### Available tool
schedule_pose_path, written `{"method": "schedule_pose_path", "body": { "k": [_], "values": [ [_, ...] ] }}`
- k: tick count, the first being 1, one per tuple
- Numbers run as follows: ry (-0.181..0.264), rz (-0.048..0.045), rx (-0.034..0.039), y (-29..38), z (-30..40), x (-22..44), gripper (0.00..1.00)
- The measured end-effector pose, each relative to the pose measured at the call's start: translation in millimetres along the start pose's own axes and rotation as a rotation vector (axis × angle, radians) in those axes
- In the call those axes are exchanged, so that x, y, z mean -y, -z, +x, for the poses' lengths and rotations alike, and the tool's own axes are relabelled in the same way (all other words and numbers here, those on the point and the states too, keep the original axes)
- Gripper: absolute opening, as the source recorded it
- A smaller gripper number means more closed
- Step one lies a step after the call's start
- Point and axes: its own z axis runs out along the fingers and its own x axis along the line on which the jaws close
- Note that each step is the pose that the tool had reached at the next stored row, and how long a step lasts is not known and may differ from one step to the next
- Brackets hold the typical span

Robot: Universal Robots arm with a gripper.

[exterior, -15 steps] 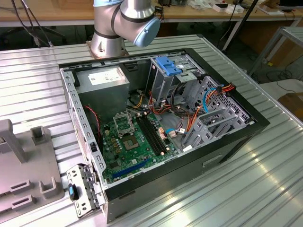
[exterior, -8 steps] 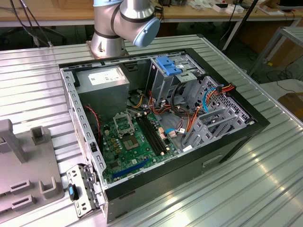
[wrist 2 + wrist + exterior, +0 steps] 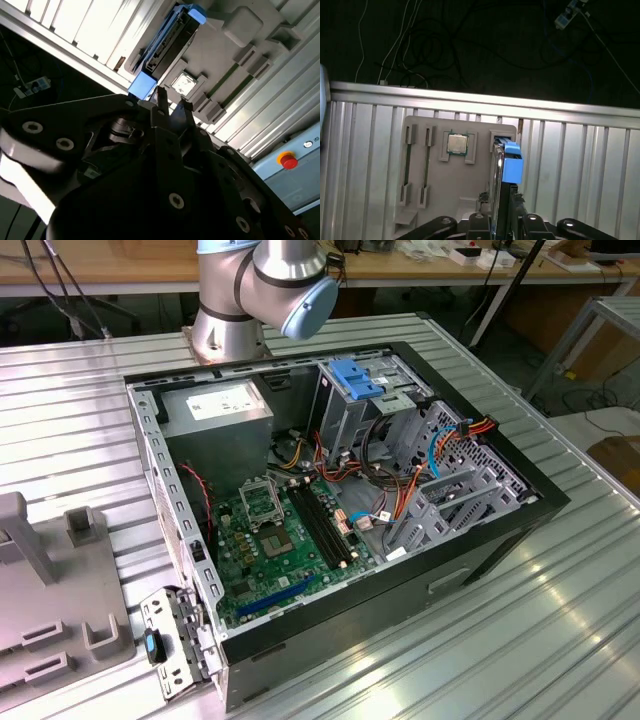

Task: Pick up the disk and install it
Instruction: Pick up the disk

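One ribbed metal desk [image 3: 560,620] carries everything here. Most of the exterior view's middle is taken by an open black computer case [image 3: 380,615] lying on its side, with a green motherboard [image 3: 280,540] on its floor and an upright grey drive cage [image 3: 345,425] topped by a blue bracket [image 3: 355,377] toward the upper centre. Behind the case, at the top of that view, stands the base of the arm [image 3: 265,285], grey with pale blue caps. At the exterior view's lower left corner lies a grey moulded tray [image 3: 60,610], apart from the case.

In both wrist views the same tray [image 3: 455,180] shows its slots and pockets, and the disk [image 3: 511,167] stands on edge at it, dark with a bright blue carrier rail, not in the case. In the second wrist view the tool [image 3: 172,102] sits right at the near blue end of the disk [image 3: 167,45]; whether it is clenched on the disk or released I cannot tell. Just beside the disk a small square processor chip [image 3: 456,144] lies flat in its own pocket of the tray.
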Motion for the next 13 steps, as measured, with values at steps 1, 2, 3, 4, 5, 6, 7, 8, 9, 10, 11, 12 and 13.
{"method": "schedule_pose_path", "body": {
  "k": [1, 2, 3, 4, 5, 6, 7, 8, 9, 10, 11, 12, 13],
  "values": [
    [0.000, 0.0000, -0.0001, 0.0, 0.0, 0.0, 0.36],
    [0.000, 0.0000, 0.0000, 0.0, 0.0, 0.0, 0.42],
    [0.000, 0.0000, 0.0000, 0.0, 0.0, 0.0, 0.48],
    [0.000, 0.0001, 0.0000, 0.0, 0.0, 0.0, 0.54],
    [0.000, 0.0002, 0.0001, -0.4, 0.0, -0.3, 0.54],
    [-0.006, 0.0001, -0.0001, -1.8, -0.1, -1.0, 0.54],
    [-0.016, -0.0002, -0.0002, -3.2, -0.3, -1.6, 0.54],
    [-0.023, -0.0003, -0.0003, -4.4, -0.5, -2.1, 0.54],
    [-0.030, -0.0005, -0.0003, -5.8, -0.7, -2.5, 0.54],
    [-0.036, -0.0006, -0.0004, -6.9, -0.9, -3.0, 0.54],
    [-0.041, -0.0008, -0.0005, -7.8, -1.2, -3.9, 0.54],
    [-0.045, -0.0010, -0.0006, -8.5, -1.4, -5.0, 0.54],
    [-0.052, -0.0009, -0.0006, -9.4, -2.1, -8.3, 0.54]
  ]
}}
